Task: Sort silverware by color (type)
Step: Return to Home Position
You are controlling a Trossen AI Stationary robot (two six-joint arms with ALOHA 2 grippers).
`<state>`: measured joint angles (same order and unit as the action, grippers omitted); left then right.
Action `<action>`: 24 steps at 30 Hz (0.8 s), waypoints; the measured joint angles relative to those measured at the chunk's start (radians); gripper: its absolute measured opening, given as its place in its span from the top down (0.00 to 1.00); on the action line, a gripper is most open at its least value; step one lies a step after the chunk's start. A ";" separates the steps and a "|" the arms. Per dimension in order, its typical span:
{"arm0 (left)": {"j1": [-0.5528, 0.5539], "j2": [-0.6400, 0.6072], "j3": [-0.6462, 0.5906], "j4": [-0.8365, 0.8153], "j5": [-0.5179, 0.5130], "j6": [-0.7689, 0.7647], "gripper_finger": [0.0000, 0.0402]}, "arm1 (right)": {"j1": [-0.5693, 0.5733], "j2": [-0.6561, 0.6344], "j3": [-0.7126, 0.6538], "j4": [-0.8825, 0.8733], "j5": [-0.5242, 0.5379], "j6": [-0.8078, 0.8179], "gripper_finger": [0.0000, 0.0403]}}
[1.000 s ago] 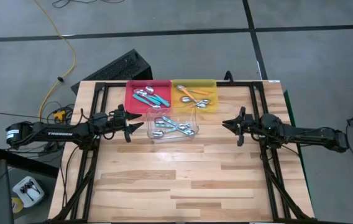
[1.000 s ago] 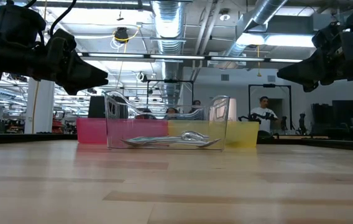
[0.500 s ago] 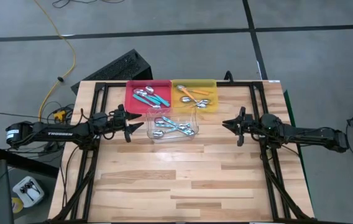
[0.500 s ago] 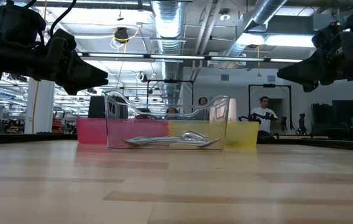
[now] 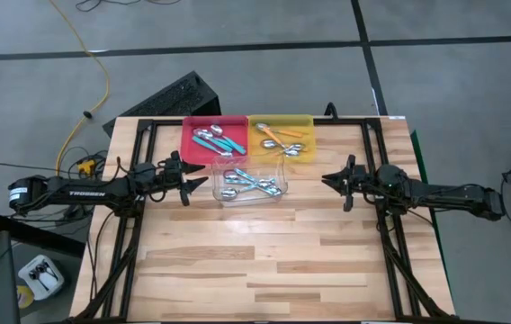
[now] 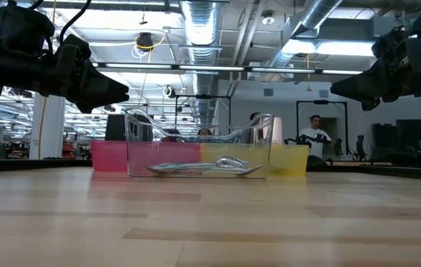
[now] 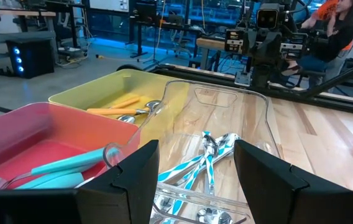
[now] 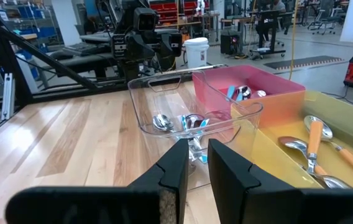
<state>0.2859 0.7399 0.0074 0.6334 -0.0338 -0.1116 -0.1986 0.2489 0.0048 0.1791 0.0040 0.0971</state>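
I have both arms raised off the counter (image 5: 264, 261), one over its left edge and one over its right, so neither blocks my look at the trays. The left claw (image 5: 200, 183) hangs wide and empty just beside the clear tray (image 5: 254, 200). The right claw (image 5: 326, 179) sits farther off on the other side, its fingers drawn nearly together around nothing. All the silverware I can see is binned at the middle of the counter's far edge. The teal spoons (image 5: 212, 139) are in the red tray (image 5: 186, 144) and the orange spoons (image 5: 278, 135) in the yellow tray (image 5: 309, 135) touching it. The pale-blue spoons (image 5: 251, 183) lie crossed in the clear tray just in front. No spoon lies on bare wood, so I judge sorting finished and this a parking pose.
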 joint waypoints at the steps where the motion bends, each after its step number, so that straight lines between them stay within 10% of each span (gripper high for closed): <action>1: 0.000 0.000 0.000 0.000 0.000 0.000 0.52 | 0.000 0.000 0.000 0.000 0.000 0.000 0.78; 24: 0.000 0.000 0.000 0.000 0.000 0.002 0.52 | 0.000 0.000 0.000 -0.018 0.002 0.000 0.78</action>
<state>0.2863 0.7399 0.0074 0.6334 -0.0341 -0.1097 -0.1983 0.2489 0.0048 0.1608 0.0062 0.0973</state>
